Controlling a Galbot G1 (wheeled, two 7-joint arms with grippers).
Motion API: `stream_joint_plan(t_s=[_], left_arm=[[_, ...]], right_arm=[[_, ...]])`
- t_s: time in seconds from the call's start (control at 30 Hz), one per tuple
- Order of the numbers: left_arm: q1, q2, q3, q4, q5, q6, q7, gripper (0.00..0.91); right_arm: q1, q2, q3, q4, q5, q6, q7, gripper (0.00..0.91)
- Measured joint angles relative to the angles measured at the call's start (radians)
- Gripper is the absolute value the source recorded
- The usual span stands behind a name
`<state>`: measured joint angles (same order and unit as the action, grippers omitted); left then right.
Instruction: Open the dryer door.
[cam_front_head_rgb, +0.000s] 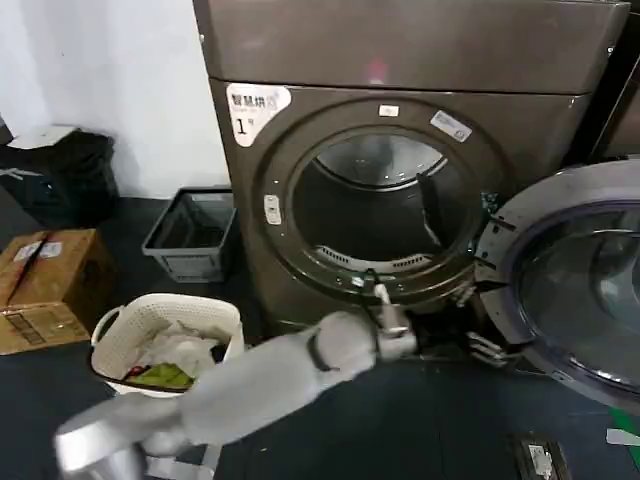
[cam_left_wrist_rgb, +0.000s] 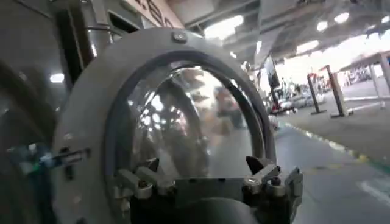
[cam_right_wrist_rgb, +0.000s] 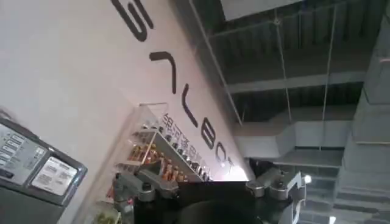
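**Dryer door swung wide, my left gripper low beside it**

The dryer door (cam_front_head_rgb: 580, 280) stands swung open to the right of the dryer (cam_front_head_rgb: 400, 120), its drum opening bare. My left gripper (cam_front_head_rgb: 485, 347) reaches low in front of the machine, just beside the door's lower rim, fingers (cam_left_wrist_rgb: 141, 182) spread and holding nothing. My right gripper (cam_right_wrist_rgb: 207, 189) points up at a wall and ceiling, its fingers apart and empty too. A white laundry basket (cam_front_head_rgb: 130, 325) sits on the floor to the left.

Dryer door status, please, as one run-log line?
chrome-rimmed round glass dryer door: swung open | bronze-grey dryer drum: exposed | left claw: open, near door
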<state>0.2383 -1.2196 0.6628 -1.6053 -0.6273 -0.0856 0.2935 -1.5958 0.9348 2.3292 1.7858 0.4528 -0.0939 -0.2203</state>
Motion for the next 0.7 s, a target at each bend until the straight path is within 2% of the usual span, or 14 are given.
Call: stream_joint_plan(t_s=[0.33,0.7], left_arm=[[-0.056,0.224,0.069,-0.125,0.007,0.005,-0.017,0.907],[-0.180,0.518,0.241,-0.200,0.043,0.049,-0.152,0.907]], right_arm=[[-0.005,0.002,0.011,0.012,-0.003,-0.001,-0.009,0.907],[-0.004,-0.002,0.014,0.014,-0.004,-0.003,-0.016,0.907]])
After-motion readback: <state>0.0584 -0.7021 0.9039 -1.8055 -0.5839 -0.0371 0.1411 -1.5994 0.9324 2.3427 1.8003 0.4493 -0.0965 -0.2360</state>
